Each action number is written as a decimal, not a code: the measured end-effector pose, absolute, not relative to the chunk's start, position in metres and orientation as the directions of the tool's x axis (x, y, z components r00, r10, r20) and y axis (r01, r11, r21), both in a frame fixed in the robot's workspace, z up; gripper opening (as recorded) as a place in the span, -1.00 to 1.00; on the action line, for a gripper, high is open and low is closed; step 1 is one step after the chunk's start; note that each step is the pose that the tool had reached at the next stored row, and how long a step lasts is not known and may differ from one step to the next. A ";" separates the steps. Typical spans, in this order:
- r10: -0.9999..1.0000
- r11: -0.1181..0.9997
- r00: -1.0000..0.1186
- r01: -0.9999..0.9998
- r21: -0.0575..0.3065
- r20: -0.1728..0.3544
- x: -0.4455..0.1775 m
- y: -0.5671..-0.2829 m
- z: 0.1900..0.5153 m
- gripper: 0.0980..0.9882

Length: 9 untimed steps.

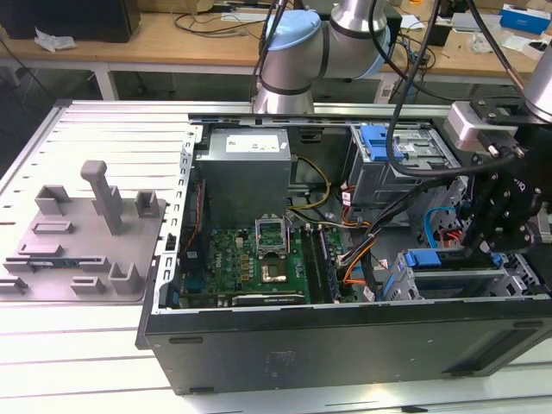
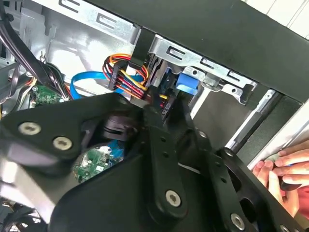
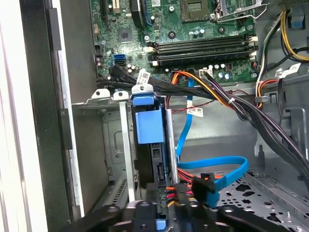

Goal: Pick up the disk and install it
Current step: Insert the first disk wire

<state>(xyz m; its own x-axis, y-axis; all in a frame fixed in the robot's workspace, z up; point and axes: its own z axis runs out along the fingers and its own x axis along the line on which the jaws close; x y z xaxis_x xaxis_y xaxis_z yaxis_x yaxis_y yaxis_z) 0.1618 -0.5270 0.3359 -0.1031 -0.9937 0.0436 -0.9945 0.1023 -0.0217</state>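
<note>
1. Exterior view: gripper (image 1: 483,250) low at the drive cage (image 1: 457,280), near the open case's (image 1: 345,345) front corner, on the exterior view's right.
2. First wrist view: disk (image 3: 149,145) stands on edge in the cage slot, blue carrier tab toward the motherboard (image 3: 193,29).
3. Second wrist view: a person's hand (image 2: 285,169) outside the case.
4. Disk's label hidden; fingers' grip on it: cannot tell.

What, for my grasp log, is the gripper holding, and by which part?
It cannot be told: the gripper is at the disk's cabled end, but any contact is hidden.
</note>
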 end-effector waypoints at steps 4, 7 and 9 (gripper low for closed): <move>-0.994 0.102 -0.102 -0.995 -0.022 0.043 0.162 -0.527 0.340 0.00; -0.994 0.102 -0.102 -0.995 -0.022 0.043 0.163 -0.527 0.358 0.00; -0.994 0.102 -0.102 -0.995 -0.022 0.043 0.164 -0.526 0.373 0.00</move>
<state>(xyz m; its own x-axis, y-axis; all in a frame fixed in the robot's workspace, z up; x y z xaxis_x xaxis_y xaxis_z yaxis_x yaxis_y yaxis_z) 0.1640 -0.5257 0.3730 -0.1024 -0.9938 0.0429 -0.9946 0.1016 -0.0217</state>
